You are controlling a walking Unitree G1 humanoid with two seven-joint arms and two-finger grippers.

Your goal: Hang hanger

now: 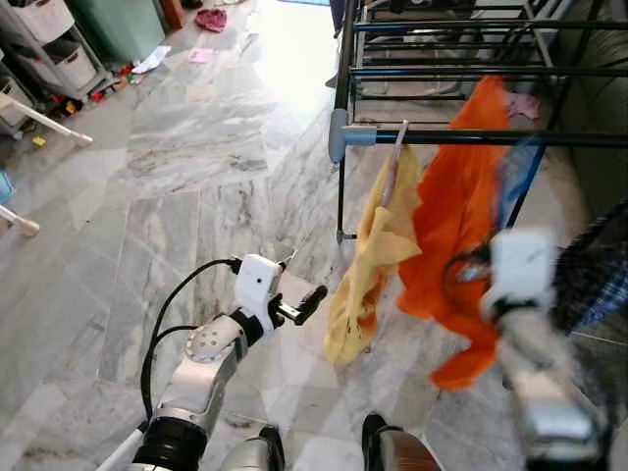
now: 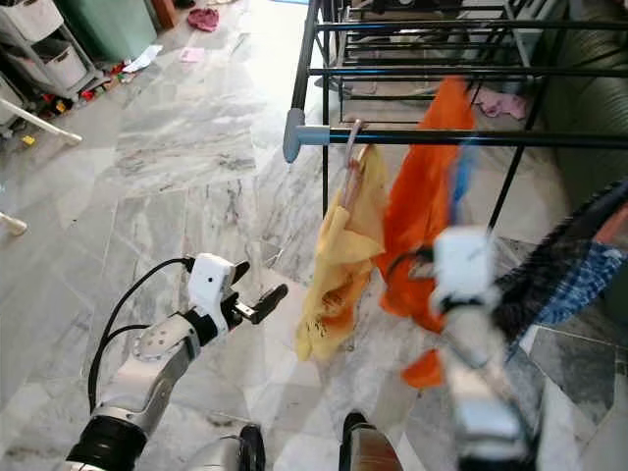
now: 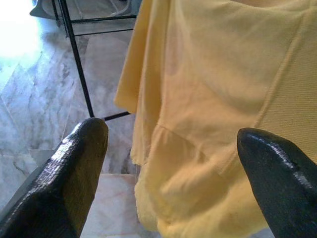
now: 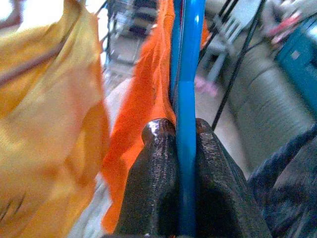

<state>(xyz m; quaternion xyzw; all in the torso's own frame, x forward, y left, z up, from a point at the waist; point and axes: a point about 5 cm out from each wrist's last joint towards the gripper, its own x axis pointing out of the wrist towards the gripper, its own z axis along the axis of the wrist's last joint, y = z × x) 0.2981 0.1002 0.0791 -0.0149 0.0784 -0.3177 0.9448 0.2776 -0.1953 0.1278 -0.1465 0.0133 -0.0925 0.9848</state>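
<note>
Pinched between the right gripper's (image 4: 184,148) fingers, the blue hanger (image 4: 187,74) (carrying an orange garment (image 1: 461,196)) stands upright just below the rack's rail (image 1: 491,137); left gripper (image 3: 173,163) hangs open, farther off.

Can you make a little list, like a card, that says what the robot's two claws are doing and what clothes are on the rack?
right claw: shut on the blue hanger, which carries the orange garment
left claw: open, holding nothing, pointing at the yellow garment
yellow garment: hangs on its own hanger from the drying rack rail
orange garment: beside the yellow one, blurred near the rail
checked cloth: at the robot's far right
floor: grey marble tiles
</note>
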